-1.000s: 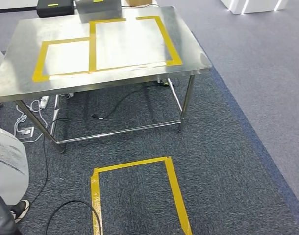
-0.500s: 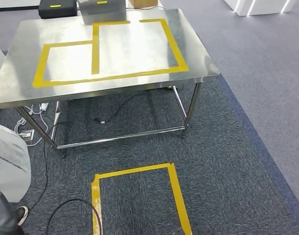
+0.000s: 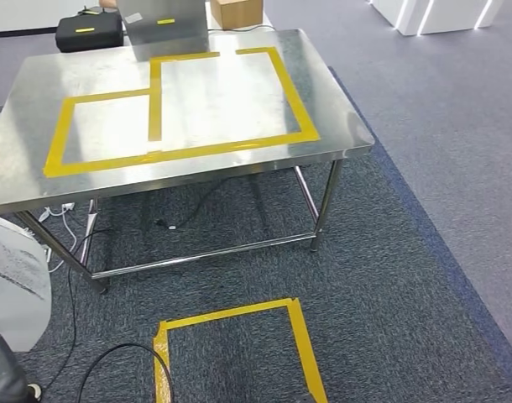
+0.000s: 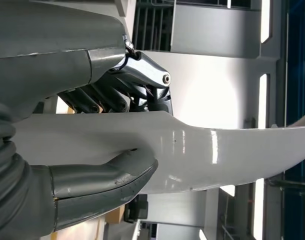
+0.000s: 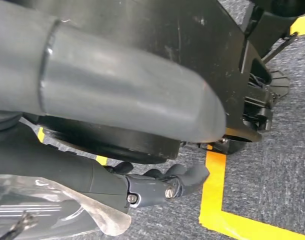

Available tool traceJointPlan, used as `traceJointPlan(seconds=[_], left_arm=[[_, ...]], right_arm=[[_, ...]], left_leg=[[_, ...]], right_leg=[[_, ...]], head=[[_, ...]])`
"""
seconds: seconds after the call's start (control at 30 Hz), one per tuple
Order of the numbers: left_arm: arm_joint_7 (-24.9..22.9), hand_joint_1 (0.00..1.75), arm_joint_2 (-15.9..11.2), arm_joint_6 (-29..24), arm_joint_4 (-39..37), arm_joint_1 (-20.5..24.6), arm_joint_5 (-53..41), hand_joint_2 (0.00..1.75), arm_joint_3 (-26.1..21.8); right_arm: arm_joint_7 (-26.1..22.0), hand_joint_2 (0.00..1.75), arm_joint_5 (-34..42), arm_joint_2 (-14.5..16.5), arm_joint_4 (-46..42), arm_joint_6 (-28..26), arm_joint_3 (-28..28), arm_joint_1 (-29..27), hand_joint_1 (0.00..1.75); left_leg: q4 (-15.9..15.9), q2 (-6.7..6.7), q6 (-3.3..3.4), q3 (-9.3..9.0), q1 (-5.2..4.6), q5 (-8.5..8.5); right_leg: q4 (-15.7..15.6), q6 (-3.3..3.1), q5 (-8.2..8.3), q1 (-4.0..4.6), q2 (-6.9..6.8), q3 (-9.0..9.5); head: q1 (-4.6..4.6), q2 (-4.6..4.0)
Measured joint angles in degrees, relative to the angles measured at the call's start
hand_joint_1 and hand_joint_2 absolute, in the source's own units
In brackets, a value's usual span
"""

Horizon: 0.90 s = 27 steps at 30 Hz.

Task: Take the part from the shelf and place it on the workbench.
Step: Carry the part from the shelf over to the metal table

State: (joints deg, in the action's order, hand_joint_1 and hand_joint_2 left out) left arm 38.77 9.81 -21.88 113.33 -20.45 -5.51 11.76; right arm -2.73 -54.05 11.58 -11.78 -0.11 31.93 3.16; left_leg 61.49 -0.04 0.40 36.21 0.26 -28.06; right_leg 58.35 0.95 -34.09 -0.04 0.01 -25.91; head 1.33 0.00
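Observation:
A white, smooth curved part (image 4: 219,150) lies in my left hand (image 4: 87,75), the thick thumb (image 4: 105,180) on one face and the dark fingers (image 4: 117,95) on the other. In the head view the same white part (image 3: 16,290) shows at the lower left edge. Ahead stands the steel workbench (image 3: 342,126), its top marked with two yellow tape rectangles (image 3: 177,155) and bare inside them. My right hand (image 5: 143,185) hangs over the carpet with its fingers stretched out and nothing in them.
A yellow tape square (image 3: 304,344) marks the carpet in front of the bench. A black cable (image 3: 127,348) loops beside it, and cords lie under the bench. Beyond the bench's far edge sit a black case (image 3: 89,32), a grey box (image 3: 168,25) and a cardboard box (image 3: 236,12).
The whole head picture has shifted: the camera has moved, and bench and floor square now sit lower in the frame. The white part stays at the lower left.

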Motion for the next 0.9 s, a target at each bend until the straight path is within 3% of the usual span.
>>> traceJointPlan(seconds=[0.1,0.13,0.23,0.27,0.3,0.33,0.4,0.47,0.53,0.6,0.67,0.73,0.9], left_arm=[[0.00,1.75,0.09,0.22,0.00,0.03,-0.10,1.75,0.01],[0.00,1.75,0.12,0.28,0.00,0.04,-0.15,1.75,0.02],[0.00,1.75,0.16,0.31,0.00,0.06,-0.17,1.75,0.02],[0.00,1.75,0.16,0.31,0.00,0.06,-0.17,1.75,0.02],[0.00,1.75,0.16,0.31,0.00,0.06,-0.17,1.75,0.02],[0.00,1.75,0.16,0.31,0.00,0.06,-0.17,1.75,0.02],[0.00,1.75,0.16,0.31,0.00,0.07,-0.17,1.75,0.02],[0.00,1.75,0.16,0.32,-0.01,0.09,-0.16,1.75,0.02],[0.00,1.75,0.15,0.39,-0.02,0.09,-0.16,1.75,0.02],[0.00,1.75,0.13,0.47,-0.02,0.11,-0.17,1.75,0.02],[0.00,1.75,0.09,0.56,-0.01,0.22,-0.19,1.75,0.02],[0.00,1.75,0.07,0.61,-0.02,0.30,-0.19,1.75,0.02],[0.00,1.75,0.07,0.62,-0.02,0.28,-0.21,1.75,0.02]], right_arm=[[0.03,0.00,-0.07,0.00,-0.04,0.03,0.01,0.12,0.00],[0.03,0.00,-0.09,0.00,-0.04,0.03,0.02,0.20,0.00],[0.02,0.00,-0.09,-0.02,-0.05,0.03,0.08,0.26,0.00],[0.02,0.00,-0.09,-0.02,-0.05,0.03,0.13,0.22,0.00],[0.03,0.00,-0.09,-0.02,-0.05,0.03,0.19,0.19,0.00],[0.02,0.00,-0.08,-0.02,-0.05,0.03,0.25,0.18,0.00],[0.03,0.00,-0.08,-0.02,-0.04,0.03,0.34,0.13,0.00],[0.06,0.00,-0.10,-0.02,-0.01,0.07,0.39,0.10,0.00],[0.09,0.00,-0.12,-0.02,0.01,0.10,0.47,0.03,0.00],[0.11,0.00,-0.15,0.01,-0.01,0.10,0.56,-0.04,0.00],[0.11,0.00,-0.28,0.04,-0.01,0.11,0.61,0.04,0.00],[0.10,0.00,-0.41,0.04,-0.01,0.11,0.63,0.11,0.00],[0.13,0.00,-0.49,0.04,-0.01,0.13,0.64,0.11,0.00]], left_leg=[[-0.69,-0.24,1.28,-1.46,0.17,0.36],[-0.83,-0.25,1.60,-1.89,0.25,0.39],[-0.92,-0.24,2.09,-2.36,0.28,-0.28],[-0.92,-0.28,2.11,-2.62,0.28,-0.64],[-0.92,-0.33,2.08,-3.06,0.28,-1.04],[-0.92,-0.38,2.00,-3.64,0.29,-1.49],[-0.93,-0.43,1.66,-4.91,0.27,-2.49],[-1.09,-0.49,1.04,-5.69,0.17,-3.39],[-1.00,-0.52,0.23,-6.43,0.07,-3.55],[0.01,-0.45,-0.40,-6.96,0.06,-3.83],[3.57,-0.39,-0.87,-5.44,0.13,-5.50],[7.13,-0.36,-1.18,-3.45,0.19,-6.99],[9.52,-0.36,-1.32,-1.88,0.22,-8.12]], right_leg=[[1.45,1.08,-0.21,-0.07,-0.08,0.46],[3.51,1.26,-0.70,-0.11,-0.07,-0.73],[13.52,1.71,-4.52,-0.15,-0.04,-8.07],[15.33,1.82,-5.71,-0.16,-0.04,-10.10],[15.32,1.84,-5.81,-0.16,-0.05,-11.24],[13.45,1.78,-4.47,-0.18,-0.06,-11.45],[6.83,1.43,1.21,-0.17,-0.09,-10.25],[2.71,0.89,3.80,-0.03,-0.28,-9.25],[1.91,0.01,3.59,0.04,-0.33,-8.84],[1.32,-0.74,4.39,-0.22,-0.23,-7.47],[1.08,-1.17,4.27,-0.45,-0.25,-5.97],[1.04,-1.38,3.98,-0.46,-0.25,-5.52],[1.04,-1.42,3.75,-0.46,-0.24,-5.37]], head=[[0.19,0.00],[0.36,0.00],[0.69,0.01],[0.68,0.01],[0.70,0.01],[0.71,0.00],[0.68,0.00],[0.64,0.00],[0.55,0.01],[0.42,0.02],[0.13,0.01],[-0.11,0.00],[-0.09,0.00]])
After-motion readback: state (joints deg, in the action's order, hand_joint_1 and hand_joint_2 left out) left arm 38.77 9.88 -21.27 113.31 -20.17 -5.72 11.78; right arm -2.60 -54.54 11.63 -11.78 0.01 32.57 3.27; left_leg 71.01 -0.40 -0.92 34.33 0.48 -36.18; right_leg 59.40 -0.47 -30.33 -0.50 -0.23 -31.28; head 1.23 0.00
